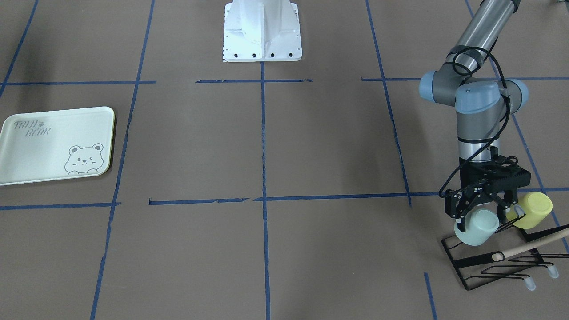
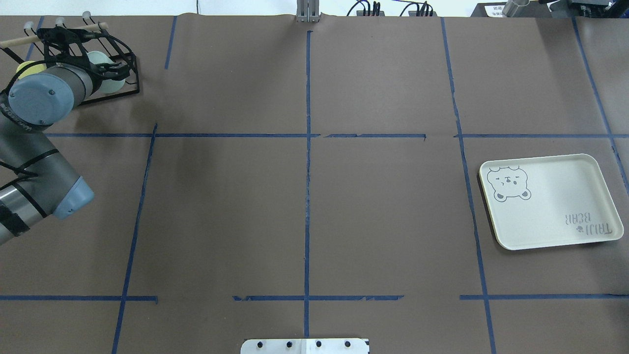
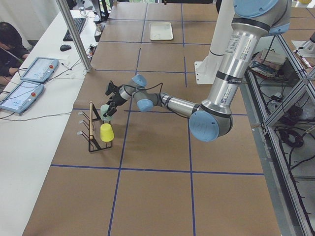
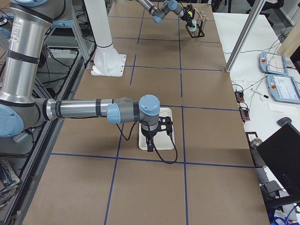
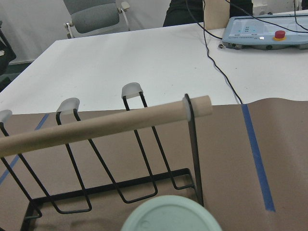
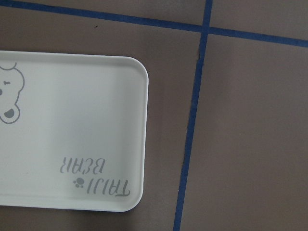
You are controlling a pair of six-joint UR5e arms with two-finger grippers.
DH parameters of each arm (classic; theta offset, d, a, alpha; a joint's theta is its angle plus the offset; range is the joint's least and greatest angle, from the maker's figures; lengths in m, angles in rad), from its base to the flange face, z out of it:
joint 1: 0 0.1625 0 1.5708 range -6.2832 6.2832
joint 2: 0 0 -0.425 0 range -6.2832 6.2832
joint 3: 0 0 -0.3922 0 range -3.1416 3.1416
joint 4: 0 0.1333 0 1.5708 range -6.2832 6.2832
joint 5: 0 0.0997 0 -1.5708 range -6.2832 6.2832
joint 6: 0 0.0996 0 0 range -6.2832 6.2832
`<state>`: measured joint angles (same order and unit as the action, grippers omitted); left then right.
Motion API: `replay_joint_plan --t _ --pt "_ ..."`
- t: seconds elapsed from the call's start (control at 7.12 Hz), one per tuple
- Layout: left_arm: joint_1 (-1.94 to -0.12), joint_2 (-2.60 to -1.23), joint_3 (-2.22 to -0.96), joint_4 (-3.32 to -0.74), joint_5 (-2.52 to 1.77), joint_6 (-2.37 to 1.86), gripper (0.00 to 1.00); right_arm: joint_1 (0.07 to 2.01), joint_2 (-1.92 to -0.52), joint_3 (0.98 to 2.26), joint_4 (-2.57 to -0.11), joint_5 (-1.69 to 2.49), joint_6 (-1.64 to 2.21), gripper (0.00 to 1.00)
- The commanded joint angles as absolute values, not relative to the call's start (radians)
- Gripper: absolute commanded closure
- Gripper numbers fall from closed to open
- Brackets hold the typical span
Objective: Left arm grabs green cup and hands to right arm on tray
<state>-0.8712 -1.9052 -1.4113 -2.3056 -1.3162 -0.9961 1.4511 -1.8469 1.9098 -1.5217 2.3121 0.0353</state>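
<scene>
The green cup [image 1: 476, 227] hangs tilted on a black wire rack [image 1: 472, 263] at the table's corner on my left side. My left gripper [image 1: 486, 217] is down over it and open, one finger against the cup's side and the other in the gap towards a yellow cup [image 1: 533, 209]. The left wrist view shows only the green cup's [image 5: 169, 215] round base at the bottom edge. The tray [image 1: 26, 151] lies flat on the opposite side of the table, with nothing on it. Only the exterior right view shows my right gripper [image 4: 149, 139], above the tray [image 4: 142, 140]; I cannot tell its state.
A wooden dowel [image 1: 529, 246] lies across the rack's prongs beside the cups. The robot's white base [image 1: 262, 33] stands at the middle of the table's edge. Teach pendants [image 3: 29, 81] and cables lie on a white side table beyond the rack. A person sits there.
</scene>
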Motion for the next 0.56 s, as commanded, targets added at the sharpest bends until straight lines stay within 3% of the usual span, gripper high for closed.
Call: replay_joint_plan --t 0.0,0.14,0.28,0.42 --pt "-0.874 -1.905 -1.411 -2.306 -1.316 -0.997 0.0 1.451 -1.847 1.91 -1.522 2.312 0.035 0.0" --pt "-0.874 -1.905 -1.411 -2.306 -1.316 -0.997 0.0 1.451 -1.847 1.91 -1.522 2.313 0.037 0.0" --pt "-0.874 -1.907 -1.411 -2.306 -1.316 -0.997 0.15 1.451 -1.847 1.91 -1.522 2.313 0.037 0.0" --pt "-0.876 -1.905 -1.413 -2.306 -1.316 -0.997 0.37 1.451 -1.847 1.911 -1.522 2.313 0.037 0.0"
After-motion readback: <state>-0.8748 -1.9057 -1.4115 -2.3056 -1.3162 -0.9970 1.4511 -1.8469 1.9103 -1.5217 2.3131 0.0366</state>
